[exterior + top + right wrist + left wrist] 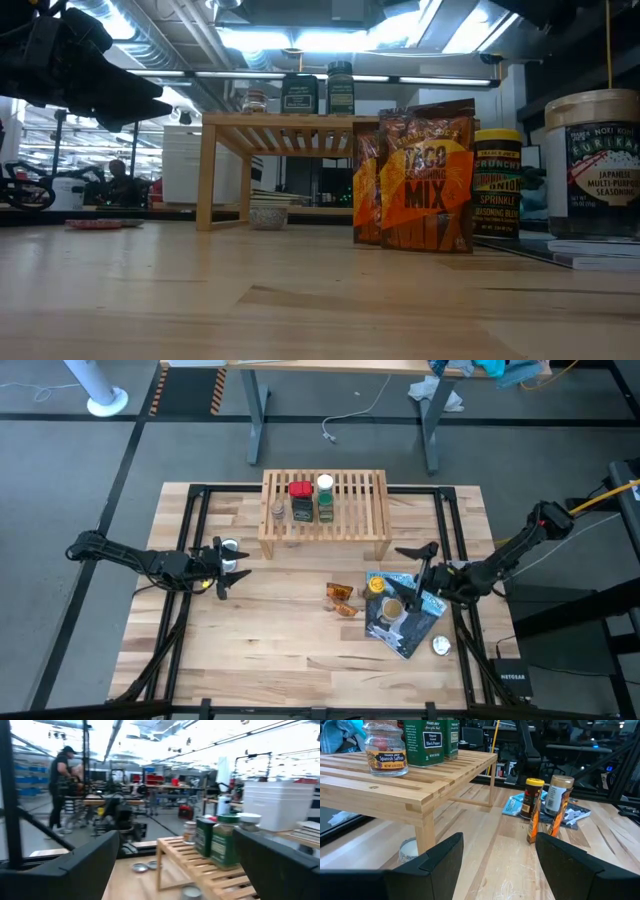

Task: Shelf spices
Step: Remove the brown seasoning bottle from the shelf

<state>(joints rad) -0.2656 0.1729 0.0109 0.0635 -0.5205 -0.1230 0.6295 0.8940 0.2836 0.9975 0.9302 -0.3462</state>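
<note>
- Standing on the shelf point(435, 785): a "Spanish Saffron" jar point(385, 751) and a "Ground Black Pepper" tin point(426, 742).
- "Taco Seasoning Mix" packets point(425, 175) stand on the table.
- Left gripper point(232, 567) and right gripper point(425, 565) both gape, empty.

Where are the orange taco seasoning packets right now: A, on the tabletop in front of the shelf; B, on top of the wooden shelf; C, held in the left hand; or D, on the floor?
A: the high view shows the orange packets standing on the bare tabletop, in front of the shelf and apart from both hands.
</note>
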